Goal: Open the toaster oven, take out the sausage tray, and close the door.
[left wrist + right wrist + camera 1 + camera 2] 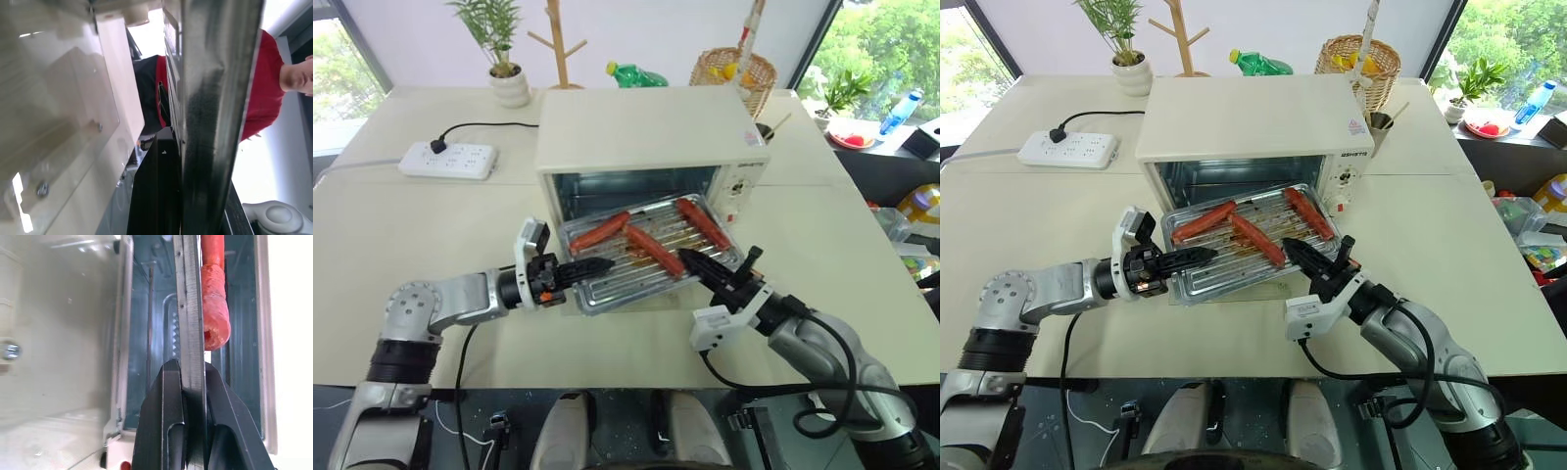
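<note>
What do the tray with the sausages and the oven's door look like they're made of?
The sausage tray looks like thin bare metal: silvery, ribbed, catching glare. The door, folded down under it, seems to be clear glass in a cream frame, probably painted metal or plastic; the table shows through it.

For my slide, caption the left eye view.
Both grippers clamp the sausage tray, fully out of the toaster oven.

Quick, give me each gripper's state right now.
Left gripper: shut on the tray's left edge.
Right gripper: shut on the tray's right front edge.
</note>
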